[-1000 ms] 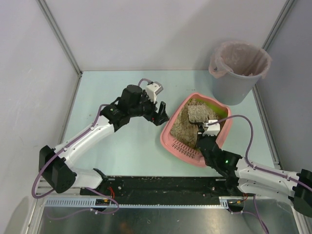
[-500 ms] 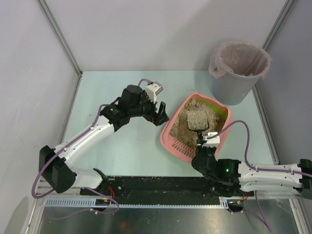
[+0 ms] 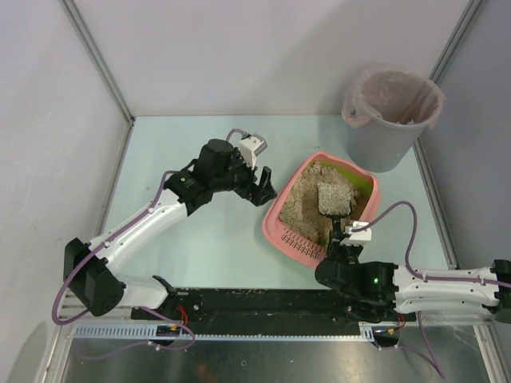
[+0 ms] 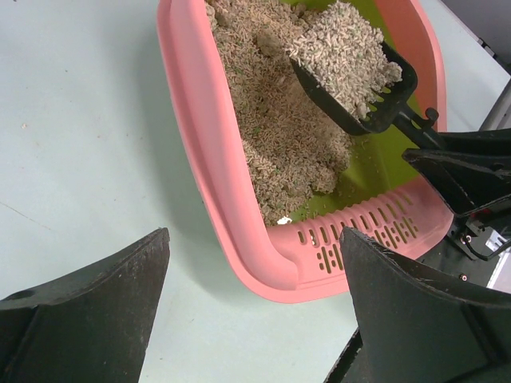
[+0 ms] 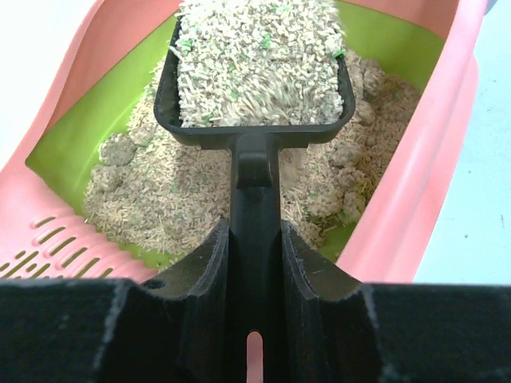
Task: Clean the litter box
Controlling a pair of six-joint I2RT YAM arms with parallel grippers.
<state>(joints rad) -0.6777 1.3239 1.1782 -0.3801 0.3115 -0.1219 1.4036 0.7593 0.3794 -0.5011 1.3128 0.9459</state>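
Your right gripper [image 5: 255, 239] is clamped on the handle of the scoop [image 5: 254, 152], one finger pressed against each side of it, at the bottom middle of the right wrist view. From there the handle runs up the frame to the black pan, which is heaped with pale litter flecked with green. In the left wrist view the pan sits tilted above the litter bed [image 4: 279, 152], its slotted back edge showing at the upper right of the frame.

Under the scoop lies the litter box [image 3: 279, 219], right of centre in the top view. It sits at an angle on the table [image 3: 200, 231], with its slotted pink rim toward the bottom of the frame. The beige litter is piled toward the box's left wall. The yellow-green lining shows bare along the right side and near the slotted end.

Your left gripper [image 4: 254, 239] has its jaws spread wide with nothing between them. In the top view it hangs over the table in the middle of the frame, just beside the box's left wall. It does not touch the rim.

The grey bucket [image 3: 383, 136] with its pinkish bag stands in the upper right of the top view, near the box's far corner.
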